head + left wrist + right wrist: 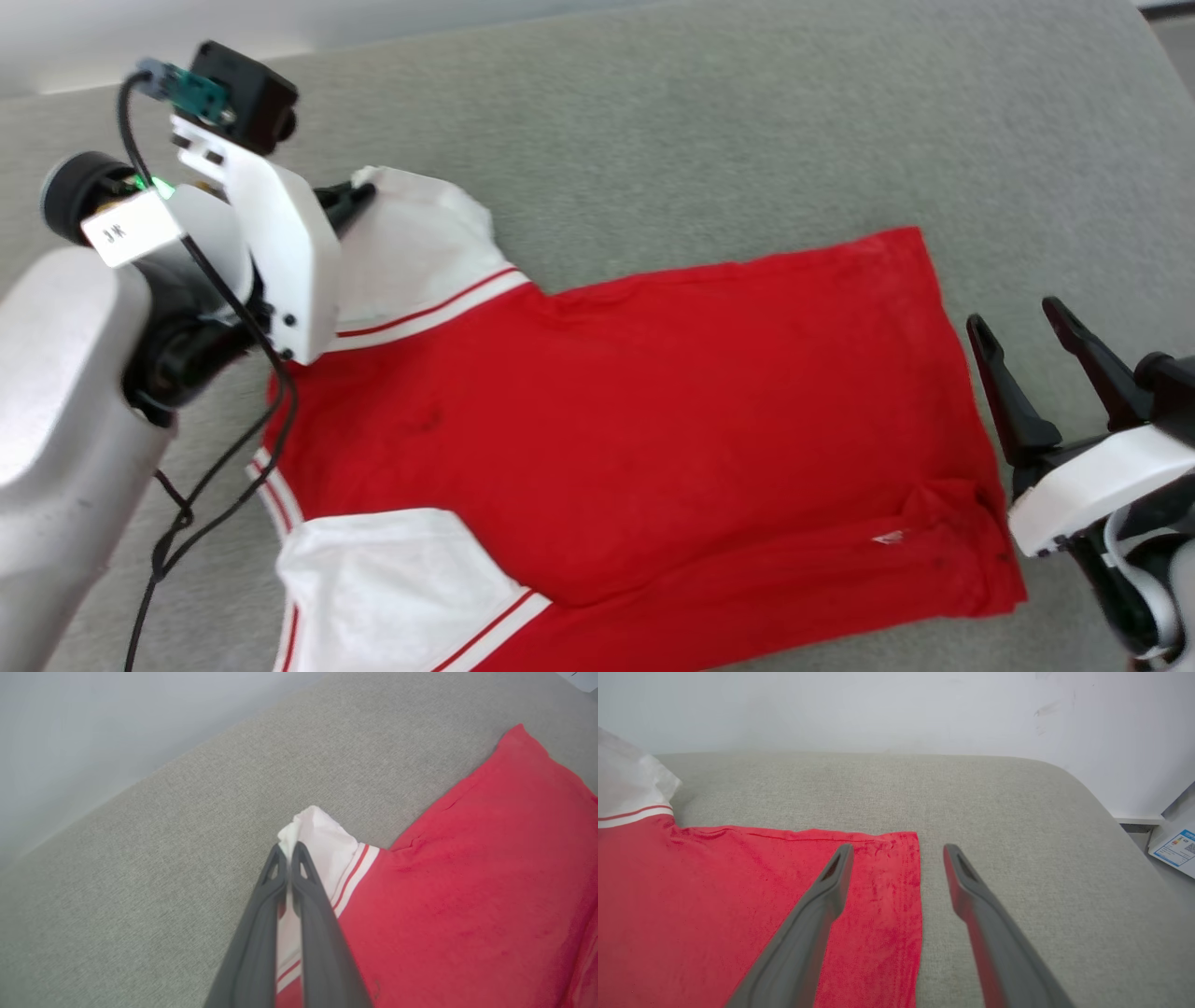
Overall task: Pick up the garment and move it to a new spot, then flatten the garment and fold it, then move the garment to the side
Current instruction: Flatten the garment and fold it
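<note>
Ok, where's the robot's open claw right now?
In the head view the right gripper is at the lower right, open, just beside the hem end of the red jersey T-shirt on the grey cushion.

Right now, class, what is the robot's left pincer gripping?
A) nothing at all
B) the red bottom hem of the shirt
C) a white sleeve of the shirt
C: the left pincer is shut on the white sleeve of the garment.
</note>
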